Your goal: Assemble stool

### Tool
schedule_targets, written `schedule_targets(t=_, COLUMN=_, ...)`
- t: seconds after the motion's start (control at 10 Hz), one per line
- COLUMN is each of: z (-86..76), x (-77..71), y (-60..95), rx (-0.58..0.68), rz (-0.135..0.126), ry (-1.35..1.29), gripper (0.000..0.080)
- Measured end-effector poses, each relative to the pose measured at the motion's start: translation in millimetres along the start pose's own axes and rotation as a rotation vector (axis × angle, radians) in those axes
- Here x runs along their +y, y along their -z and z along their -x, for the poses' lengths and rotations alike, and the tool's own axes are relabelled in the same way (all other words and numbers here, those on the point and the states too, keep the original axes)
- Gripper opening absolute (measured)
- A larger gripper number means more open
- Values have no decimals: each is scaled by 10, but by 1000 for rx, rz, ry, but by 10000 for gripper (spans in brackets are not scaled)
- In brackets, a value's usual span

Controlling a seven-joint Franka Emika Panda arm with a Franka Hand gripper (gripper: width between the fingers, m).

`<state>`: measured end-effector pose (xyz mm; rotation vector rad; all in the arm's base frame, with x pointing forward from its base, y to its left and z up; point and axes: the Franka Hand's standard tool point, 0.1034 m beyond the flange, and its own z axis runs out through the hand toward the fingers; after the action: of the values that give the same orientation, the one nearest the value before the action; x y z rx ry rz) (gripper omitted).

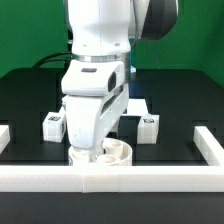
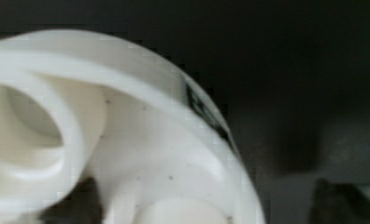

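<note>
The stool's round white seat disc [image 1: 113, 152] lies on the black table just behind the front rail. My gripper [image 1: 92, 150] reaches straight down onto the disc's part nearer the exterior view's left, and the white hand hides its fingertips. In the wrist view the seat [image 2: 146, 110] fills most of the picture, very close and blurred, its curved rim and an inner socket wall showing. Whether the jaws touch the seat cannot be made out. Two short tagged legs lie behind, one [image 1: 53, 124] toward the exterior view's left and one [image 1: 148, 125] toward its right.
A long white border rail [image 1: 110, 181] runs along the front, right against the seat. More rails stand at the exterior view's left [image 1: 5, 135] and right [image 1: 208, 145]. The arm's body hides the table's middle behind the seat.
</note>
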<state>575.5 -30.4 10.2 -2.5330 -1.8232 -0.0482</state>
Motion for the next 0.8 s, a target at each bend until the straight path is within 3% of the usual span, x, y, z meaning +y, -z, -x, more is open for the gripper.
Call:
schedule_targets(t=0.1, z=0, x=-2, y=-2, rx=0, rz=0, ry=0, gripper=388)
schedule_targets(t=0.2, z=6, x=-15, y=-9, rx=-2, rz=-5, ry=-1, gripper=388)
schedule_targets(t=0.3, z=42, x=-68, y=-12, rx=-10, rz=-25, ry=-3, gripper=205)
schedule_targets(t=0.4, z=41, x=-99, y=-11, rx=-13, rz=-37, ry=-1, gripper=205)
schedule_targets(t=0.5, z=43, x=-86, y=-9, rx=-13, rz=-34, ry=-2, gripper=50)
schedule_targets(t=0.8, z=43, x=-82, y=-5, rx=-12, rz=-33, ry=-2, gripper=29)
